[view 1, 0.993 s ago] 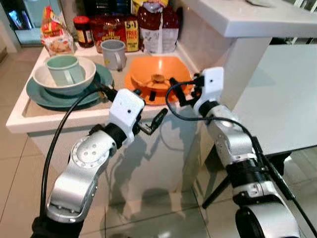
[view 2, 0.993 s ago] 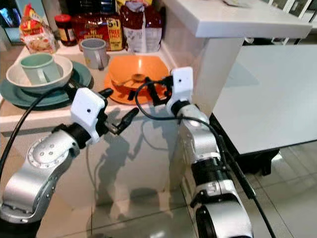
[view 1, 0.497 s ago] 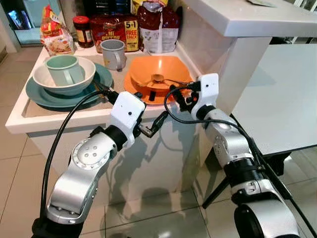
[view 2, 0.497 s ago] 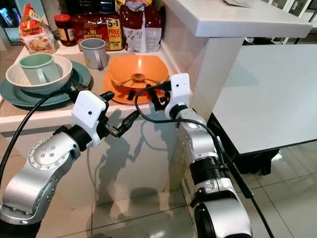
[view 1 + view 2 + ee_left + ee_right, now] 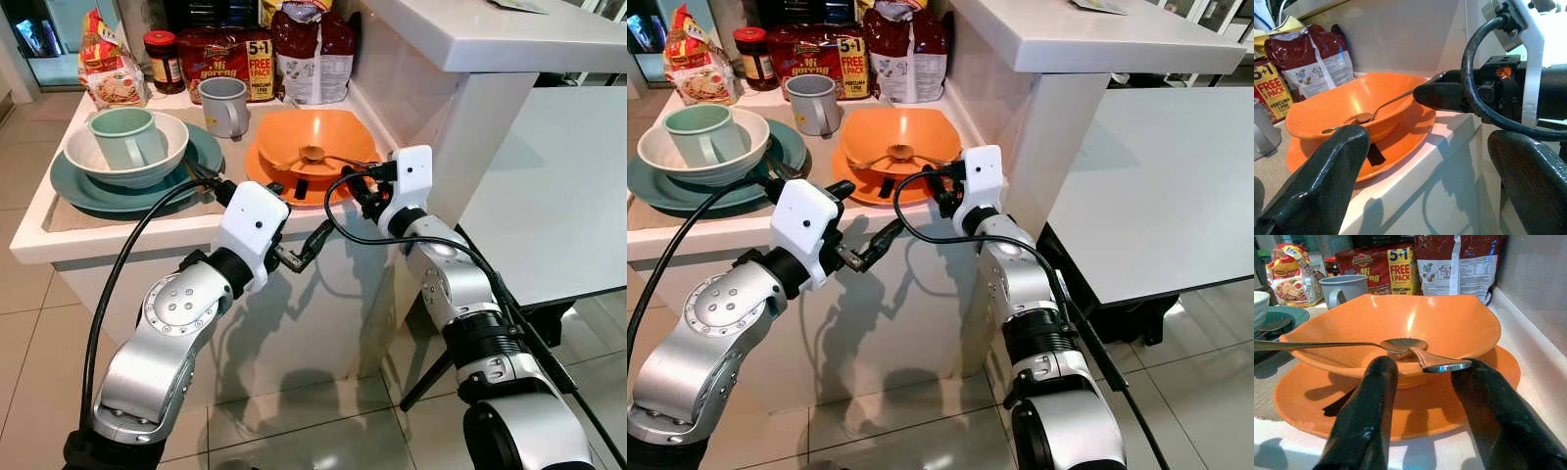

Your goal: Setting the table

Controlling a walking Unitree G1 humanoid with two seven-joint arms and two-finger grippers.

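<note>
An orange bowl (image 5: 312,137) sits on an orange plate (image 5: 257,166) at the counter's front right. A metal spoon (image 5: 1400,345) lies in the bowl, and a utensil handle (image 5: 1442,366) sticks out over the near rim. My right gripper (image 5: 357,186) is open at that rim, one finger on each side of the handle end without closing on it. My left gripper (image 5: 1427,136) is open and holds nothing, just in front of the counter edge below the plate. A white bowl (image 5: 147,162) holding a pale green mug (image 5: 125,135) rests on a teal plate (image 5: 93,191).
A grey mug (image 5: 225,106) stands behind the plates. Food packets (image 5: 230,59) and a jar (image 5: 162,59) line the back of the counter. A raised white ledge (image 5: 470,39) walls the counter's right side. A white table (image 5: 558,196) lies to the right.
My right wrist has come down a little toward the plate's front rim. The left arm has hardly moved.
</note>
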